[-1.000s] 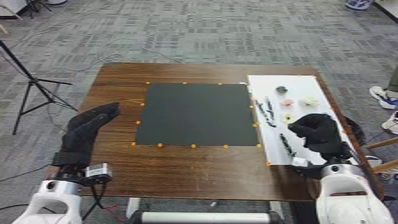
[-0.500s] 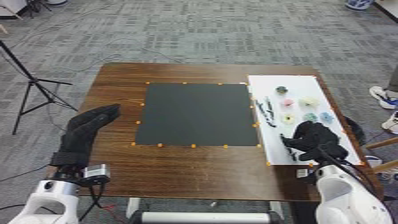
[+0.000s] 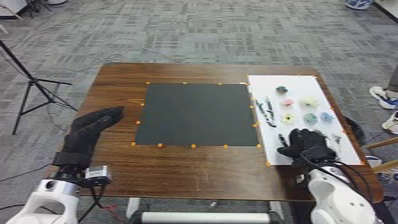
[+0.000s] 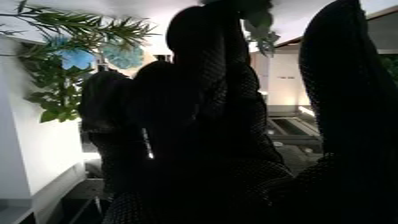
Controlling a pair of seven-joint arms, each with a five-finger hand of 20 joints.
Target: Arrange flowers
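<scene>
In the head view my right hand is low over the near part of the white sheet, with dark stems at its left. Up the sheet lie a yellow flower, two blue flowers, a pink one and a cream one. In the right wrist view the hand has its fingers up and its thumb apart; a green leaf sprig shows past the fingers, contact unclear. Blue flowers and leafy greens are beyond. My left hand, open, is at the left table edge.
A dark square mat with orange markers round it covers the middle of the brown table. The white sheet is at the right, with a dark round flower and long dark pieces on it.
My right hand has moved toward the near edge of the sheet and slightly left, uncovering the blue flowers. The left hand has barely moved.
</scene>
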